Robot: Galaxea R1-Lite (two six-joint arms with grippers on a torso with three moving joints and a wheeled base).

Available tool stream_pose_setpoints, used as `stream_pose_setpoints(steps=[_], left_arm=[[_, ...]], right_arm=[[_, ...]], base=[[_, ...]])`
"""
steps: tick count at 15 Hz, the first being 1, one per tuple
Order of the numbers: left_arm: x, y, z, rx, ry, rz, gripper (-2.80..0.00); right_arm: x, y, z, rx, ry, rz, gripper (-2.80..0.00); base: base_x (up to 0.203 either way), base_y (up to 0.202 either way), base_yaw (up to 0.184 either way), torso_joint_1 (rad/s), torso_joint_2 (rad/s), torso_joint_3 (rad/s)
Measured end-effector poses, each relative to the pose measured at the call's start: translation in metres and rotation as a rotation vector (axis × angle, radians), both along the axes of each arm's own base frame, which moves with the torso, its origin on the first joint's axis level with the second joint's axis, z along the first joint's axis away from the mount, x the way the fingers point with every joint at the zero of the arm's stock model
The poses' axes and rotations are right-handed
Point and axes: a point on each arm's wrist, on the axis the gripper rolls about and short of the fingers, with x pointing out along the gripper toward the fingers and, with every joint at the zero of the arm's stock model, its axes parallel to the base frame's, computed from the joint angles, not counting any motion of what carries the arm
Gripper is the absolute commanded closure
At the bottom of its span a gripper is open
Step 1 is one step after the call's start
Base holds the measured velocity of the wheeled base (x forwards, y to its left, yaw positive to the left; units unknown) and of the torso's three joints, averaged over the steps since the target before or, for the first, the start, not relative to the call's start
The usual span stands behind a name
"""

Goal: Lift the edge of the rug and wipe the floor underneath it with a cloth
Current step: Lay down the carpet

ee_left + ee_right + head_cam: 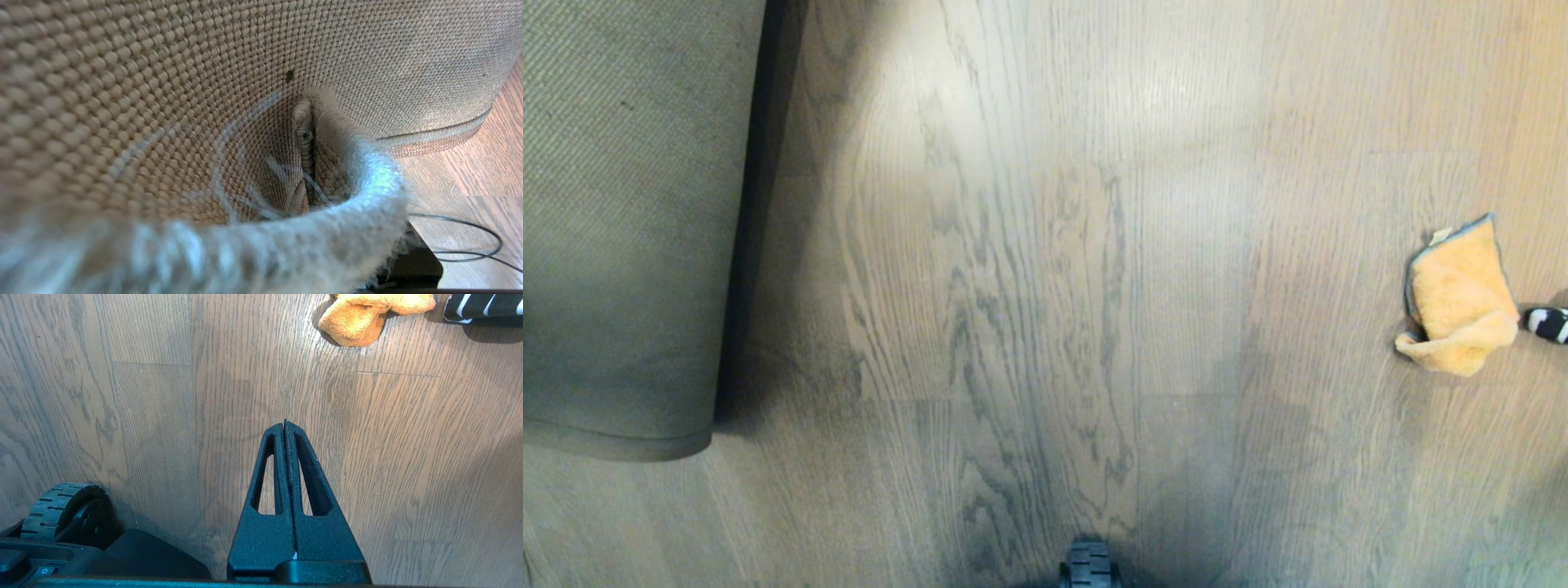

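Observation:
The rug (629,229) is turned up at the left of the head view, its ribbed tan backing facing me above the bare wood floor (1054,286). The left wrist view is filled by that backing (163,81) and a pinched fold of grey pile (359,171). My left gripper is shut on this fold, and the pile hides its fingers. The orange cloth (1460,298) lies crumpled on the floor at the far right. My right gripper (285,424) hangs shut and empty over the floor, well short of the cloth (367,314).
A black-and-white striped item (1550,323) lies just right of the cloth. My base's front wheel (1089,565) sits at the near edge; another wheel (57,506) shows beside the right arm. A thin black cable (470,241) loops on the floor near the held rug corner.

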Motion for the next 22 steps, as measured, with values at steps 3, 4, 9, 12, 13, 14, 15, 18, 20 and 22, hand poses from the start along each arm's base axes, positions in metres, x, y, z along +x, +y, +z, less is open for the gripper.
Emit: stream_pose_setpoints(steps=[3, 4, 9, 12, 13, 14, 15, 18, 20, 22], left_arm=[[-0.0005, -0.0009, -0.0023, -0.007, 0.002, -0.007, 0.00], [-0.0007, -0.0009, -0.0020, -0.007, 0.001, -0.007, 0.00], [0.0005, -0.0001, -0.0002, -0.014, -0.011, -0.026, 0.00], [0.0020, -0.0020, -0.0038, -0.085, -0.046, -0.104, 0.00], [0.0024, -0.0021, -0.0037, -0.091, -0.052, -0.110, 0.00], [0.0029, -0.0020, -0.0031, -0.096, -0.055, -0.111, 0.00], [0.0036, -0.0017, -0.0018, -0.103, -0.062, -0.110, 0.00], [0.0061, -0.0014, 0.0024, -0.130, -0.086, -0.111, 0.00], [0.0077, -0.0010, 0.0051, -0.133, -0.094, -0.115, 0.00], [0.0090, -0.0008, 0.0062, -0.140, -0.099, -0.120, 0.00]], right_arm=[[0.0000, 0.0000, -0.0001, 0.000, 0.000, 0.000, 0.00], [0.0000, 0.0000, -0.0001, 0.000, 0.000, 0.000, 0.00], [0.0000, 0.0000, -0.0001, 0.000, 0.000, 0.000, 0.00], [0.0000, 0.0000, 0.0000, 0.000, 0.000, 0.000, 0.00], [0.0000, 0.0000, 0.0000, 0.000, 0.000, 0.000, 0.00], [0.0000, 0.0000, 0.0000, 0.000, 0.000, 0.000, 0.00], [0.0000, 0.0000, -0.0001, 0.000, 0.000, 0.000, 0.00], [0.0000, 0.0000, -0.0001, 0.000, 0.000, 0.000, 0.00], [0.0000, 0.0000, -0.0001, 0.000, 0.000, 0.000, 0.00], [0.0000, 0.0000, -0.0001, 0.000, 0.000, 0.000, 0.00]], base=[[0.000, 0.000, 0.000, 0.000, 0.00, 0.000], [0.000, 0.000, 0.000, 0.000, 0.00, 0.000], [0.000, 0.000, 0.000, 0.000, 0.00, 0.000], [0.000, 0.000, 0.000, 0.000, 0.00, 0.000], [0.000, 0.000, 0.000, 0.000, 0.00, 0.000], [0.000, 0.000, 0.000, 0.000, 0.00, 0.000], [0.000, 0.000, 0.000, 0.000, 0.00, 0.000], [0.000, 0.000, 0.000, 0.000, 0.00, 0.000], [0.000, 0.000, 0.000, 0.000, 0.00, 0.000], [0.000, 0.000, 0.000, 0.000, 0.00, 0.000]])
